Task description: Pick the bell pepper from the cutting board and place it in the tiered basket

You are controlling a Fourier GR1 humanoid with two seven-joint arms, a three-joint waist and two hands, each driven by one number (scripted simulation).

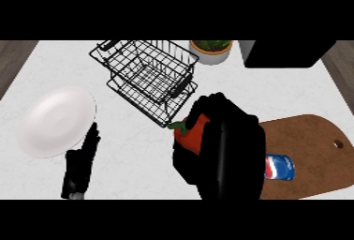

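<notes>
A red-orange bell pepper (pixel 191 132) with a green stem sits in my right hand (pixel 223 140), whose fingers curl round it. The hand holds it above the white counter, left of the wooden cutting board (pixel 311 145) and just short of the black wire tiered basket (pixel 149 75). Much of the pepper is hidden by the hand. My left hand (pixel 81 161) rests open at the lower left, fingers up, beside the white plate.
A white plate (pixel 55 121) lies at the left. A blue soda can (pixel 279 167) lies on the cutting board. A potted plant (pixel 211 49) and a black box (pixel 287 52) stand at the back, right of the basket.
</notes>
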